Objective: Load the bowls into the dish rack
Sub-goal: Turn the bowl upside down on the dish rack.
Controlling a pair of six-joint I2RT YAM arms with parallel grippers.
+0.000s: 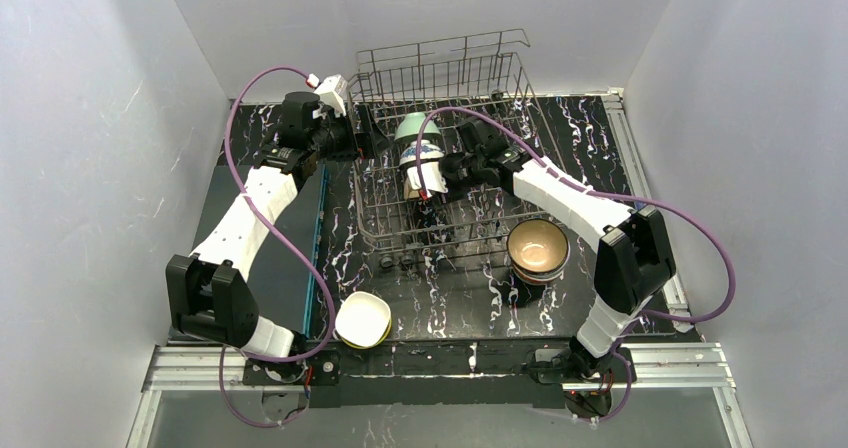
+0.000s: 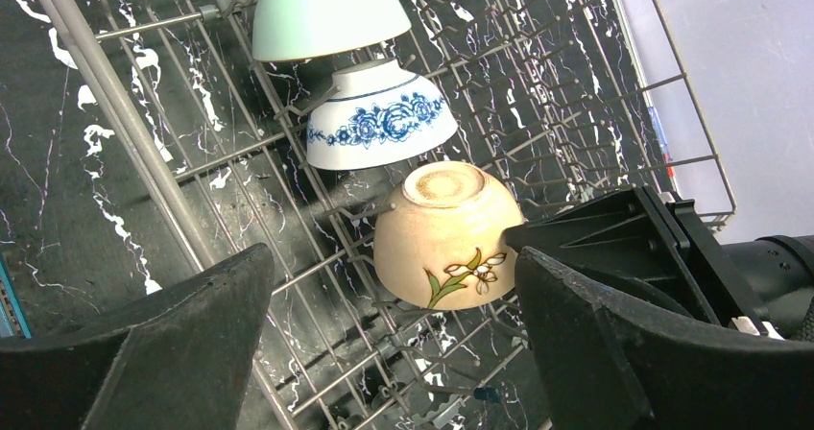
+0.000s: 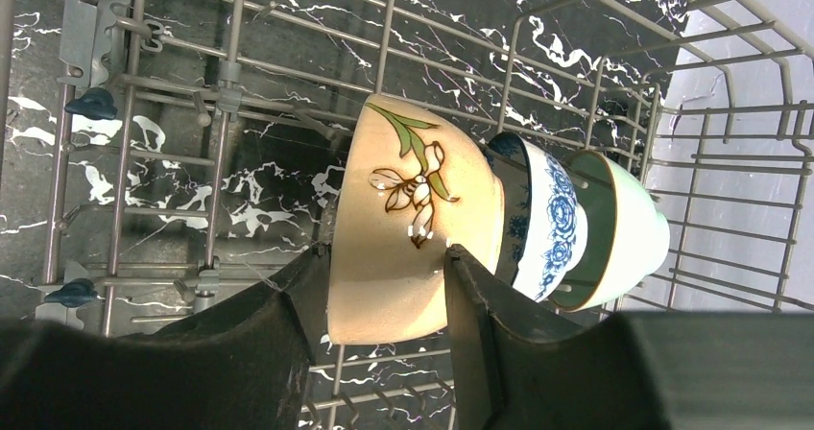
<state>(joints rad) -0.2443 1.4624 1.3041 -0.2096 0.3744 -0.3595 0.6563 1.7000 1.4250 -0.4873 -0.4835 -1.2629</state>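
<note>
The grey wire dish rack (image 1: 470,78) stands mid-table. Three bowls stand on edge in it in a row: mint (image 1: 411,126), blue-patterned white (image 1: 422,152) and tan with a flower (image 1: 424,179). My right gripper (image 1: 447,174) is part open around the tan bowl (image 3: 413,209), with one finger at its rim and one on its outer wall. The blue-patterned bowl (image 3: 547,224) and the mint bowl (image 3: 624,233) sit just behind it. My left gripper (image 1: 366,144) hangs open and empty at the rack's left side. In its view (image 2: 394,353) the tan bowl (image 2: 442,233) is ahead of it.
A stack of bowls with a tan one on top (image 1: 538,248) stands right of the rack's front. A white bowl on a yellow-green one (image 1: 362,320) sits near the front edge. Rack tines and wires (image 3: 226,75) surround the held bowl. White walls enclose the table.
</note>
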